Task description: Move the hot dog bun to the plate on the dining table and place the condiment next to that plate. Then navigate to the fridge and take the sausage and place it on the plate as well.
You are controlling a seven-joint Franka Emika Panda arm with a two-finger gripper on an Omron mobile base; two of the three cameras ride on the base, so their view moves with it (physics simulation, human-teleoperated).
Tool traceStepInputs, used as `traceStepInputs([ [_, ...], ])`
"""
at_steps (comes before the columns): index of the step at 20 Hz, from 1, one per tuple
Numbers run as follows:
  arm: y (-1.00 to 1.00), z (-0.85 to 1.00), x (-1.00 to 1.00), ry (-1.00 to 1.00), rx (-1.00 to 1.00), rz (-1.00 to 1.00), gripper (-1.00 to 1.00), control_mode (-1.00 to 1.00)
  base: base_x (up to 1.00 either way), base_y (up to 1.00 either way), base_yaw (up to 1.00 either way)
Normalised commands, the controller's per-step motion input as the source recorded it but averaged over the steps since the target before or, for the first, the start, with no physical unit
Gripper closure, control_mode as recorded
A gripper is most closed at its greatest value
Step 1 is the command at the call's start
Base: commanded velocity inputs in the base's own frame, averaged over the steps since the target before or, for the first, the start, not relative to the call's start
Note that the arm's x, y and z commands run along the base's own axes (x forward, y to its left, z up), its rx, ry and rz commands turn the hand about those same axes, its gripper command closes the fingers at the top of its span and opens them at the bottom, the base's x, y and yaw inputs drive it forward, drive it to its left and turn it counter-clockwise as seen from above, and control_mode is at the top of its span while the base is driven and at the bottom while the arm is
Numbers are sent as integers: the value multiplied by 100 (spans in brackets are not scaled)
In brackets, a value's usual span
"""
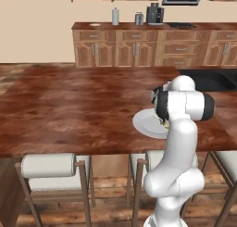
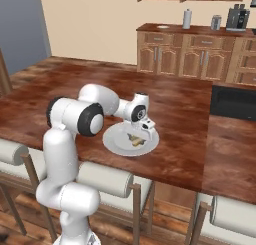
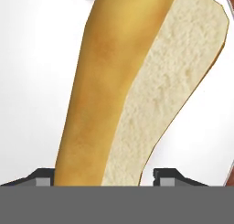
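The hot dog bun (image 3: 100, 81), tan with a pale cut face, lies low over the white plate (image 3: 27, 81). My gripper (image 3: 103, 177) is open around the hot dog bun, one fingertip beside each of its long sides. In the right base view the gripper (image 2: 140, 134) points down at the plate (image 2: 115, 141), which sits near the front edge of the dining table (image 2: 60, 89), and the bun (image 2: 134, 139) shows just under it. In the left base view my arm covers the right part of the plate (image 1: 143, 123) on the dining table (image 1: 69, 110).
Padded chairs (image 1: 48, 166) (image 2: 105, 181) are tucked along the table's near edge. Wooden cabinets with a counter (image 1: 139, 45) line the back wall, bearing a canister (image 1: 115, 15) and a coffee machine (image 1: 155, 14). A dark panel (image 1: 208, 78) lies beyond the table's right end.
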Motion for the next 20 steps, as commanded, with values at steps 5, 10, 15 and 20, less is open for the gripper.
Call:
traceStepInputs([
  [5, -19, -37, 27, 0, 0, 5, 100, -100, 0, 0, 0],
  [10, 0, -9, 3, 0, 0, 6, -100, -100, 0, 0, 0],
  [15, 0, 21, -20, 0, 0, 8, -100, -100, 0, 0, 0],
  [20, 12, 56, -1, 0, 0, 7, -100, -100, 0, 0, 0],
])
